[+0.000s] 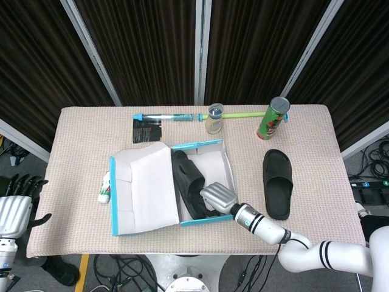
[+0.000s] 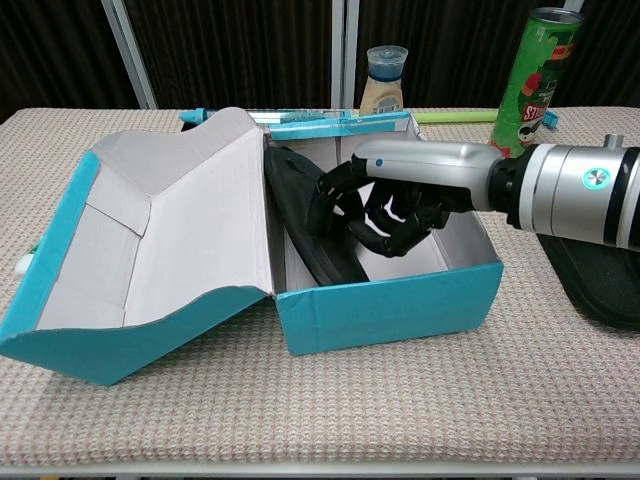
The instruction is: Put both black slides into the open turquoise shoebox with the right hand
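Note:
The open turquoise shoebox (image 1: 227, 163) sits at the table's middle, its lid (image 2: 150, 250) folded out to the left. One black slide (image 2: 300, 225) lies inside it, leaning on edge against the left wall. My right hand (image 2: 385, 205) reaches into the box from the right, and its curled fingers are letting go of this slide's strap. The second black slide (image 1: 278, 181) lies flat on the table to the right of the box, and its edge (image 2: 600, 290) shows under my right forearm. Off the table's left edge, my left hand (image 1: 15, 204) hangs with fingers apart, holding nothing.
A green can (image 1: 272, 118) and a small bottle (image 1: 214, 118) stand at the back. A turquoise tube pack (image 1: 170, 117), a green stick (image 1: 243, 114) and a black card (image 1: 148, 131) lie there too. A small white-green tube (image 1: 105, 187) lies left of the lid.

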`<move>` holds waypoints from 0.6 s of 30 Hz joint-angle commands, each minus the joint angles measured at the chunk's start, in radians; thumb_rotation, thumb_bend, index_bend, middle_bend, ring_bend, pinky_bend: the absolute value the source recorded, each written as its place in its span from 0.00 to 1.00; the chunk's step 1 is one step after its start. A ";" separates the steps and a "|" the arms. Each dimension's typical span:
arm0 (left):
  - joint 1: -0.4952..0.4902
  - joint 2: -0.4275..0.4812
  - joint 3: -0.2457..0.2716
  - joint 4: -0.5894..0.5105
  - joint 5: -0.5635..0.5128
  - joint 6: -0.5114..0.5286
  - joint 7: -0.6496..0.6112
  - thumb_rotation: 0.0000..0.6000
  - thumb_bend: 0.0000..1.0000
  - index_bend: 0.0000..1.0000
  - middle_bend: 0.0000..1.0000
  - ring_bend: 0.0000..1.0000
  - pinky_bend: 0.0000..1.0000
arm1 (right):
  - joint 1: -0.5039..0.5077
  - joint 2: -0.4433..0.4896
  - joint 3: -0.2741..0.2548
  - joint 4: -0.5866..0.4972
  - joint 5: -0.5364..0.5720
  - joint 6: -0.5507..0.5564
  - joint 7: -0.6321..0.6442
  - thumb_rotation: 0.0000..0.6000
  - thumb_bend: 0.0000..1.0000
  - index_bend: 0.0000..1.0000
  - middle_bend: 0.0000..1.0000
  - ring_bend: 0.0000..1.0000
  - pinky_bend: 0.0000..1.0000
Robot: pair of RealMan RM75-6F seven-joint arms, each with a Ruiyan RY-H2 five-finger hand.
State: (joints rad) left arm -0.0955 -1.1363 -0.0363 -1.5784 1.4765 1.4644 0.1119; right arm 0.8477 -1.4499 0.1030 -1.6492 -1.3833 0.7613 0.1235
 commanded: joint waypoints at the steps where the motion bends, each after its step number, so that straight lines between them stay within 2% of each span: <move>1: 0.000 0.000 0.000 0.000 0.002 0.001 -0.001 1.00 0.00 0.22 0.14 0.08 0.05 | -0.029 0.032 0.007 -0.030 -0.073 0.076 0.080 1.00 0.37 0.14 0.16 0.73 1.00; 4: -0.001 0.000 0.000 0.001 0.004 0.003 -0.003 1.00 0.00 0.22 0.14 0.08 0.05 | -0.051 0.078 0.012 -0.043 -0.106 0.132 0.097 1.00 0.33 0.03 0.10 0.72 1.00; 8: 0.000 0.001 0.000 0.003 0.009 0.008 -0.007 1.00 0.00 0.22 0.14 0.08 0.05 | -0.082 0.167 0.023 -0.045 -0.045 0.159 -0.024 1.00 0.26 0.00 0.08 0.71 1.00; 12: 0.000 0.000 0.002 0.005 0.012 0.007 -0.013 1.00 0.00 0.22 0.14 0.08 0.05 | -0.086 0.233 0.053 -0.024 0.158 0.145 -0.254 1.00 0.22 0.00 0.03 0.71 1.00; 18: -0.002 -0.004 0.003 0.008 0.015 0.005 -0.011 1.00 0.00 0.22 0.14 0.08 0.05 | -0.047 0.237 0.033 0.037 0.478 0.142 -0.609 1.00 0.12 0.00 0.00 0.70 1.00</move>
State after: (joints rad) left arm -0.0970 -1.1401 -0.0329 -1.5704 1.4916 1.4696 0.1006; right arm 0.7813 -1.2393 0.1396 -1.6560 -1.1115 0.9027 -0.2746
